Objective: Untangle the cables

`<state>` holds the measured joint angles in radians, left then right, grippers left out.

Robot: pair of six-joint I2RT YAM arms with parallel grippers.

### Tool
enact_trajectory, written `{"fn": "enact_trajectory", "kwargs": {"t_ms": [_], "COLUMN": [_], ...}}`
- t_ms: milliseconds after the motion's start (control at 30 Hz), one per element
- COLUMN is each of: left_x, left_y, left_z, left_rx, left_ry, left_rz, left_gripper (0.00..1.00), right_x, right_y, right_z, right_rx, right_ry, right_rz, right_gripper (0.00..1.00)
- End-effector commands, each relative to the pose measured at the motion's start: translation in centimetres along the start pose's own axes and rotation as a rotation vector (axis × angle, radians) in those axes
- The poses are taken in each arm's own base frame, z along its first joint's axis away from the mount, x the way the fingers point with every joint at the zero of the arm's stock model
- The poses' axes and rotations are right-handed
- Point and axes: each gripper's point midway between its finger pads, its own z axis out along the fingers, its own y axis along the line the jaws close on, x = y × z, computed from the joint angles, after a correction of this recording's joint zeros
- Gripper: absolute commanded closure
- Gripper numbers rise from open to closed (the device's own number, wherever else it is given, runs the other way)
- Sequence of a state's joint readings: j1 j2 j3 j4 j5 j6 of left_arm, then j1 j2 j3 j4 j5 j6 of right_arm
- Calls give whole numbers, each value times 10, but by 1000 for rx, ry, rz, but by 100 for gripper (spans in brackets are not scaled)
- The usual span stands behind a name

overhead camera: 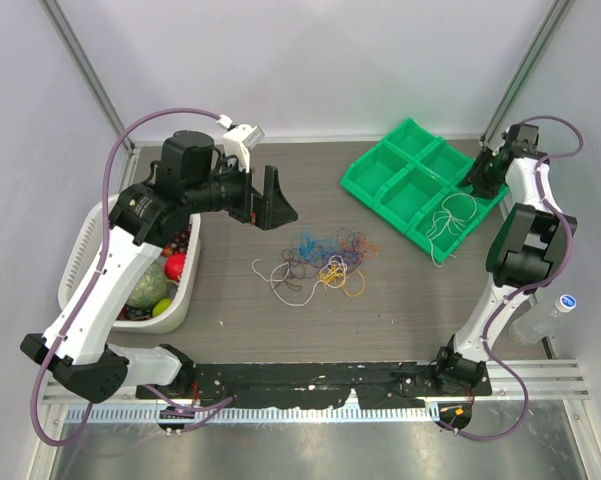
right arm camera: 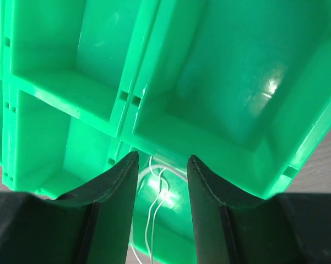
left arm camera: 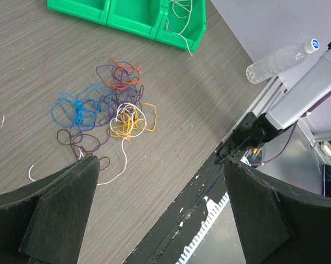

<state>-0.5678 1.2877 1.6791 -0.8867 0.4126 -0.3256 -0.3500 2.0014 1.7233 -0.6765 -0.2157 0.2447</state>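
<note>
A loose tangle of thin cables (overhead camera: 325, 258) in blue, purple, orange, yellow, red and white lies mid-table; in the left wrist view the cables (left arm camera: 107, 113) lie ahead of the fingers. One white cable (overhead camera: 452, 215) lies apart in a near compartment of the green bins (overhead camera: 410, 180). My left gripper (overhead camera: 265, 200) hangs above the table, left of the tangle, wide open and holding nothing (left arm camera: 161, 165). My right gripper (overhead camera: 477, 180) hovers over the bins, jaws apart (right arm camera: 162, 157). The white cable (right arm camera: 157, 203) lies in the bin below the gap, untouched.
A white basket (overhead camera: 80, 260) with fruit stands at the left edge under the left arm. A clear plastic bottle (overhead camera: 545, 315) lies at the right edge beside the right arm. The black rail (overhead camera: 310, 380) runs along the near edge.
</note>
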Motion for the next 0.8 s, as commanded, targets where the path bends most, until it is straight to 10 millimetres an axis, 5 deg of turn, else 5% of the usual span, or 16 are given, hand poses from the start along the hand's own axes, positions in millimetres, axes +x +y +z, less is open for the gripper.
{"fn": "enact_trajectory", "kwargs": {"t_ms": [0,400,667,767], "left_x": [-8,-6,-6,-5], "left_y": [-11,-13,-16,-16], "left_z": [-5,-3,-3,-4], "left_rx": [44,52,58,58], "left_ry": [-30,-27,-23,-23], "left_rz": [38,50,50,45], "left_gripper": [0,0,0,0], "right_x": [-10,8,64,61], "right_y": [8,7,12,8], "right_z": [-22,-40,0,4], "right_rx": [-36,-21,-19,41], "right_ry": [-66,-81,10,2], "right_rz": [-45,-6,64,62], "right_gripper": [54,70,72,72]}}
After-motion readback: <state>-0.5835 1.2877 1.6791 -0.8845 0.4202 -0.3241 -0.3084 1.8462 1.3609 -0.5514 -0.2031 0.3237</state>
